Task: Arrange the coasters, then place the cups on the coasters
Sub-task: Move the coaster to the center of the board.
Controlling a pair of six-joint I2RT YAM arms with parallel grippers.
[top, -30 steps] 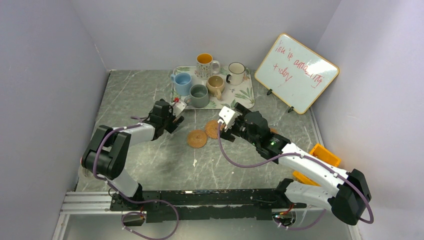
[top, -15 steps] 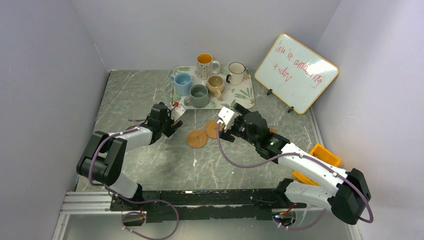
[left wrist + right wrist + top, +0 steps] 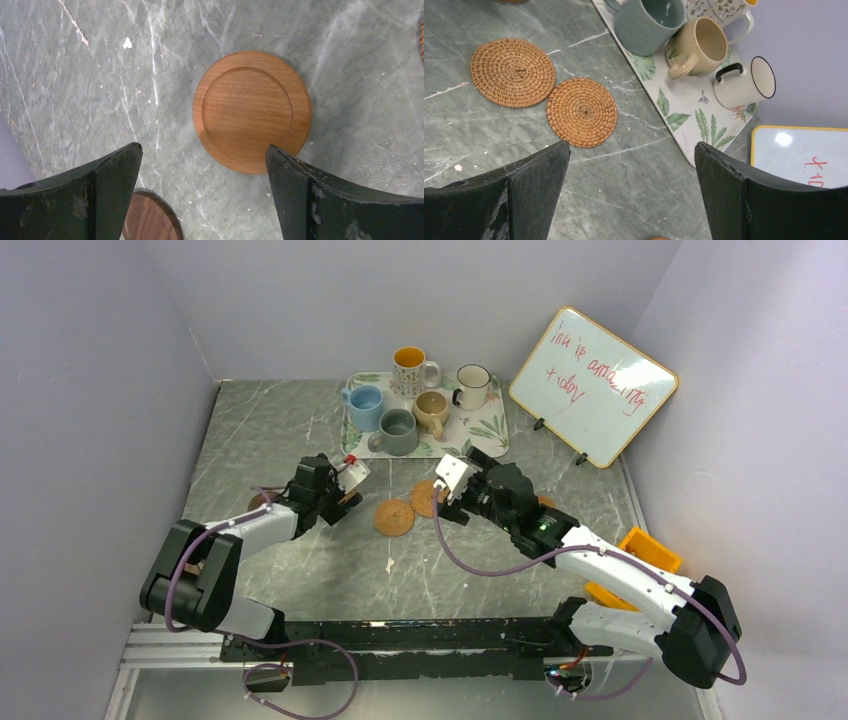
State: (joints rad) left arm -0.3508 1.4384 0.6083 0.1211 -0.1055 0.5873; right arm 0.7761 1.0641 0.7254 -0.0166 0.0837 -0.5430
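My left gripper (image 3: 202, 147) hangs open over the marble table. A smooth light-wood coaster (image 3: 252, 111) lies just ahead of its fingertips, and a dark wood coaster (image 3: 150, 220) shows partly behind them. My right gripper (image 3: 631, 147) is open too, with bare table between its fingers. Two woven coasters (image 3: 513, 72) (image 3: 582, 112) lie side by side ahead of it. On the leaf-print tray (image 3: 480, 435) stand the cups: light blue (image 3: 365, 405), grey-green (image 3: 398, 430), tan (image 3: 432, 410), white with a dark rim (image 3: 472, 385) and patterned with an orange inside (image 3: 410, 368).
A whiteboard (image 3: 595, 385) with red writing leans at the back right. An orange object (image 3: 650, 552) sits at the right edge behind my right arm. Grey walls close in the table on three sides.
My left arm has drawn back toward the near side, keeping its open gripper low over the smooth coasters. The right arm has stayed put.
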